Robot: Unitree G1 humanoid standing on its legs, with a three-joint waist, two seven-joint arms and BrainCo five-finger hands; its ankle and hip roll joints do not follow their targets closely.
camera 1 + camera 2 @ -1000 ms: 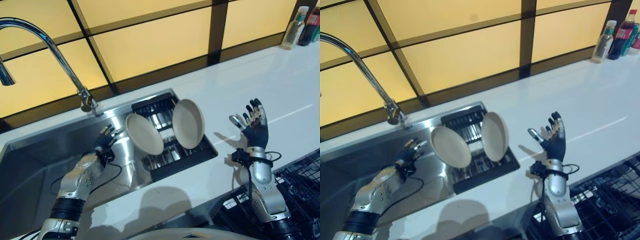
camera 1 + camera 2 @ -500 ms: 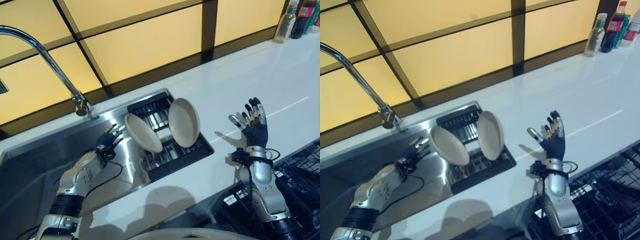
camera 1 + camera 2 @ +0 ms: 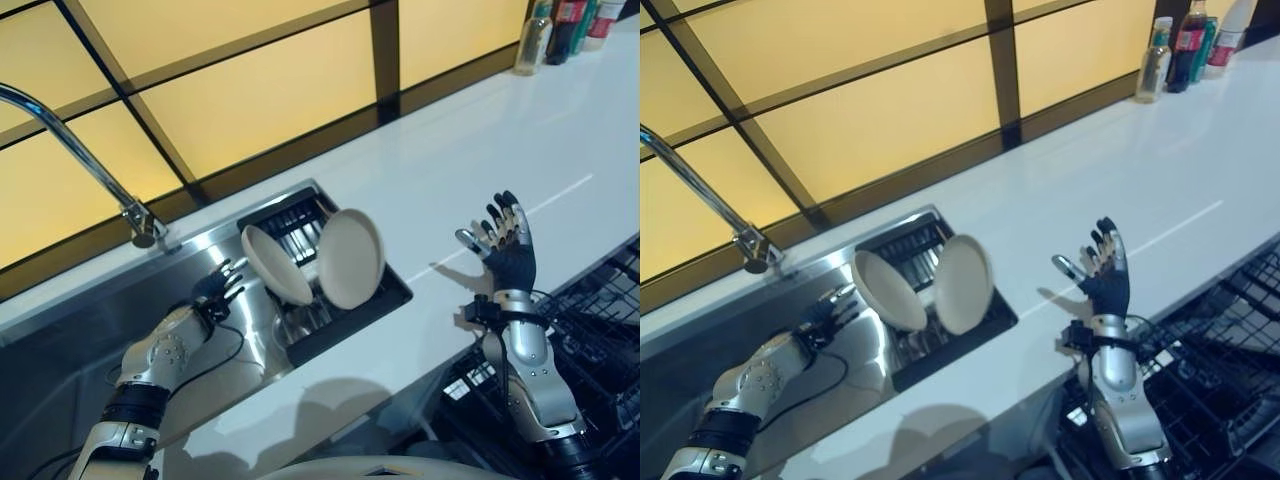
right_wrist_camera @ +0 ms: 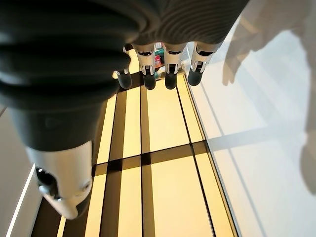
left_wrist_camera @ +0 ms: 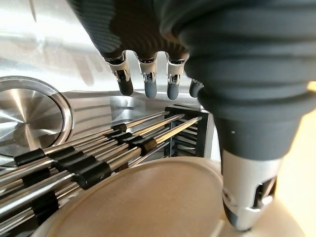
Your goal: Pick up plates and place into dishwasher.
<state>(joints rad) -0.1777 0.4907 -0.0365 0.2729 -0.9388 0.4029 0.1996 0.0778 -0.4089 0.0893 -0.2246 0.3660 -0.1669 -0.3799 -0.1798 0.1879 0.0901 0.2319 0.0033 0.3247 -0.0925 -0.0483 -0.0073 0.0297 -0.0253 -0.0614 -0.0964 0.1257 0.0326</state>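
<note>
Now the left hand [image 3: 215, 292], fingers spread, has edged closer to the nearer round cream ceramic plate [image 3: 275, 265] just beyond its fingertips, grasp pending, while the right hand [image 3: 508, 250] hovers spread

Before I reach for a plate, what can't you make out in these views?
- Lower edges of both plates: hidden among the rack wires in the eye views.
- Near plate in the left wrist view: cut off by the picture's edge.
- Dishwasher basket: cut off at the eye views' corner, partly behind the right hand and its arm.
- Bottles: too small to identify.
</note>
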